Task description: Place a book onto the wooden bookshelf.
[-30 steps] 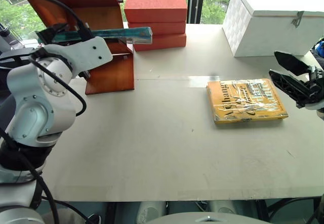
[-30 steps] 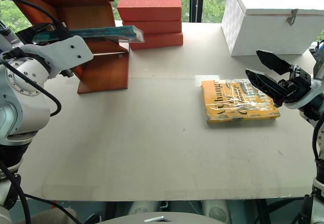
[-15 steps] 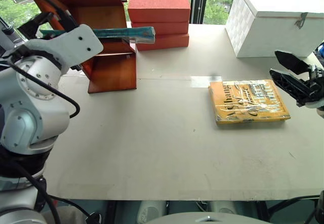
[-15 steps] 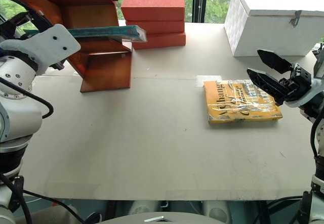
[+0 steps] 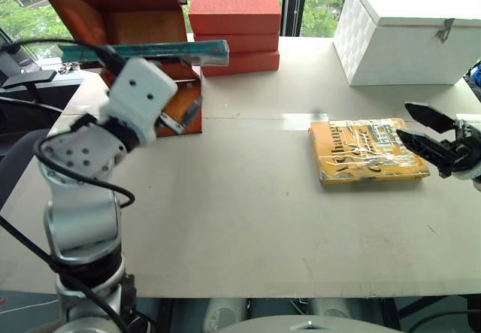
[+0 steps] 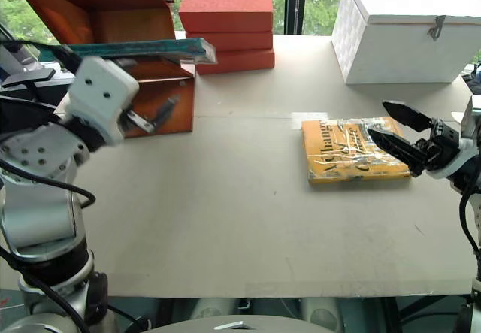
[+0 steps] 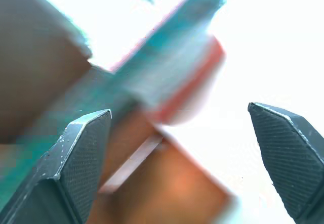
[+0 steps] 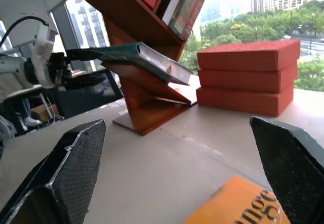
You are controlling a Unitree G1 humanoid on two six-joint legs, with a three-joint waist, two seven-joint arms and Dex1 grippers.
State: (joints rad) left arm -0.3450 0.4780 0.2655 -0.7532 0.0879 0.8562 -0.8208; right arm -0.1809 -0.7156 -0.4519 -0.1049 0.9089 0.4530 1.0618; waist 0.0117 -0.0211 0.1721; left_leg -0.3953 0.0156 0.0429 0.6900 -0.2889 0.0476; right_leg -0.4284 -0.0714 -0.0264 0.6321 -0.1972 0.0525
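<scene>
The book lies flat on the shelf board of the bookshelf at the table's far left, its near end jutting out past the board toward the red-orange blocks. In the right wrist view the book rests on the slanted wood with its page edge showing, and further books stand in the compartment above it. The left arm is bent at the elbow and raised in front of the bookshelf, its white wrist housing tilted, with the left gripper pointing roughly level toward the shelf's lower panel. Its fingers stand wide apart and hold nothing; in the left wrist view the left gripper frames the blurred teal book and reddish wood between its two black fingertips, with clear space between them and the shelf. The right arm reaches in from the right edge, well above the table, the right gripper pointing inward to the left and tilted slightly upward. Its two black fingers are spread wide and empty, hovering above and to the right of the orange book, which lies flat in plastic wrap on the table; the lower finger does not touch it. A white box stands closed at the far right, well apart from both grippers.
</scene>
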